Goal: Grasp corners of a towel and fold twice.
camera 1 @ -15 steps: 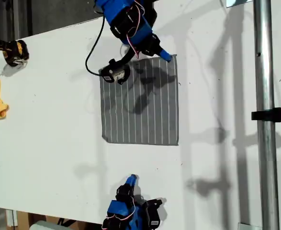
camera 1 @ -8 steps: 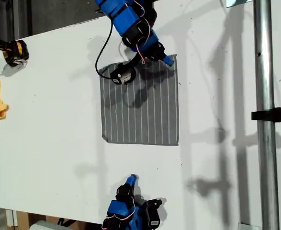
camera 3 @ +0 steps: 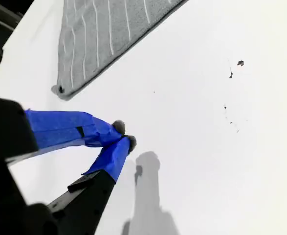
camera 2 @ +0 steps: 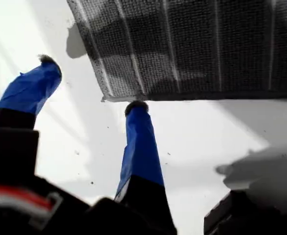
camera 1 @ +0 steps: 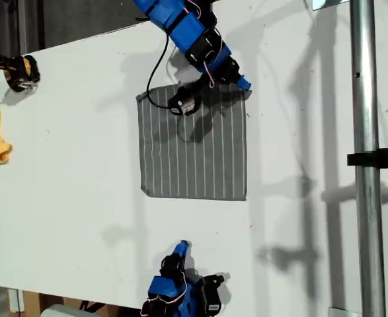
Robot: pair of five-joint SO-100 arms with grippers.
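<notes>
The white table (camera 1: 68, 172) carries the grey striped towel (camera 1: 194, 148), spread flat and unfolded near its middle in the exterior view. Over the last second the first arm has been swung along the towel's far edge toward the exterior view's right. My first gripper (camera 2: 89, 85) is now held spread, one fingertip (camera 2: 136, 108) just at the far corner (camera 2: 106, 95), the other out on bare table; nothing is gripped. A corner pinch is judged imminent. My second gripper (camera 3: 122, 134) is seen clenched and empty, unmoved, well short of the near edge.
</notes>
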